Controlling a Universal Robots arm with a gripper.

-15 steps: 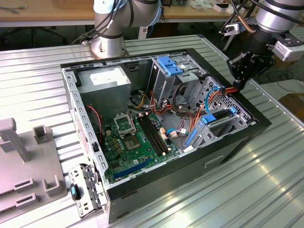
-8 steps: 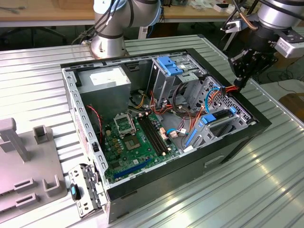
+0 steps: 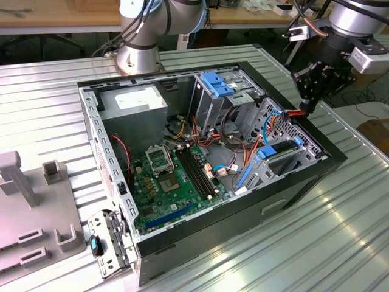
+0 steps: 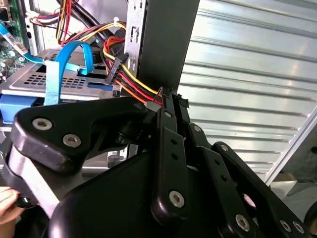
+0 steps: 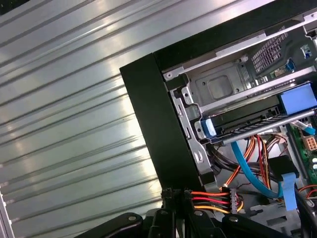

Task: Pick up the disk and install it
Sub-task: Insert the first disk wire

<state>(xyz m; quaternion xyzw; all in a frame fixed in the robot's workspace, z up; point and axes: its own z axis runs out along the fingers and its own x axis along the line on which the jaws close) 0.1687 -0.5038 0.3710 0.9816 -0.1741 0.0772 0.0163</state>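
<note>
The disk (image 3: 281, 150), dark grey with a bright blue caddy rail, lies flat in a slot of the grey drive cage at the exterior view's right of the open computer case (image 3: 91, 140). The first wrist view shows the disk (image 5: 247, 121) seated under the cage's metal plate, its large blue end toward the inside of the case. A blue edge of the disk (image 4: 15, 106) also shows in the second wrist view. My gripper (image 3: 307, 108) hangs above the case's right wall, beyond the disk. The gripper (image 4: 171, 96) (image 5: 176, 192) is shut on the red, orange and yellow power cable (image 5: 210, 198).
A blue data cable (image 3: 273, 118) loops over the drive cage. A fixed blue bracket (image 3: 216, 83) tops the rear cage. The motherboard (image 3: 170, 176) and power supply (image 3: 132, 103) fill the case. The arm's base (image 3: 138, 55) stands behind the case. A grey fixture (image 3: 24, 207) sits at the exterior view's left on the ridged table (image 3: 340, 243).
</note>
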